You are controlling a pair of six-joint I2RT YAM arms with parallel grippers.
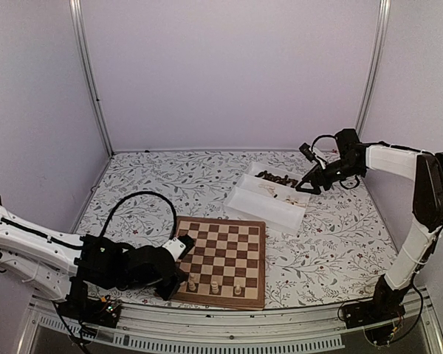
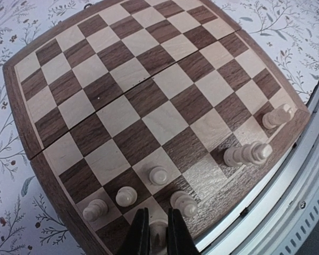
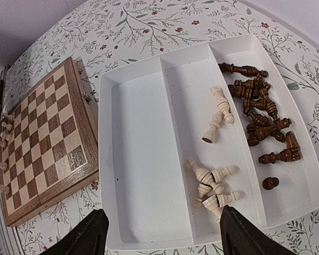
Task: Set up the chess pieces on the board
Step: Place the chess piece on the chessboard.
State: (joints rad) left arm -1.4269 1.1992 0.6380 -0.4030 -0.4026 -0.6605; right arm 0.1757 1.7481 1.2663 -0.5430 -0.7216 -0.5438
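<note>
Three lilac walls (image 1: 229,74) enclose a floral desk (image 1: 170,181); left end effector (image 2: 158,218) clenches a cream chess piece (image 2: 158,231) at the near edge of the board (image 1: 229,247), right end effector (image 3: 163,212) released over the tray (image 3: 133,133).

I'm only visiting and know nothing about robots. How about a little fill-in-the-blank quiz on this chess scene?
1. The standing pieces on the board are all ___ in colour.
2. The dark pieces lie in the white ___.
3. The right gripper hangs over the tray with its jaws ___.
4. The left gripper is ___ around a pale piece.
Missing words: pale; tray; open; closed.
</note>
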